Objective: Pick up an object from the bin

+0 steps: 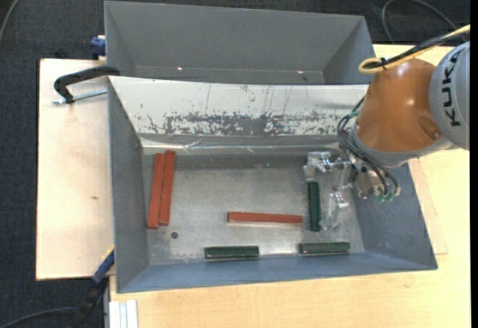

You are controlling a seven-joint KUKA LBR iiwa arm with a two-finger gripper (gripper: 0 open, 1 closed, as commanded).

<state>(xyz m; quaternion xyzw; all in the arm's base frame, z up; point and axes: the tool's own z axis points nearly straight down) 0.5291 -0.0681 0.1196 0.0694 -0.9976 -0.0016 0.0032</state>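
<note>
Fingers first: honestly can't tell whether they're spread or pinched, the metal bits under the orange wrist cover all run together from this angle. The gripper (336, 207) is low in the right part of the bin (224, 42), just beside a dark green bar (314, 205), on its right side. Nothing is visibly held, so I'd call this the lining-up step, with the grab not yet done.

That green bar is the nearest candidate. Its long axis runs from the back wall toward the front, nearly straight up-and-down in the camera view, and it lies flat on the floor.

Next move, I reckon: shift a touch left to centre over it, close across its narrow width (left-right in the view), then lift. One snag is a red bar (265, 219) lying crosswise, its right end very near the green one's lower part. Another dark green bar (324, 248) sits near the front wall just below.
</note>
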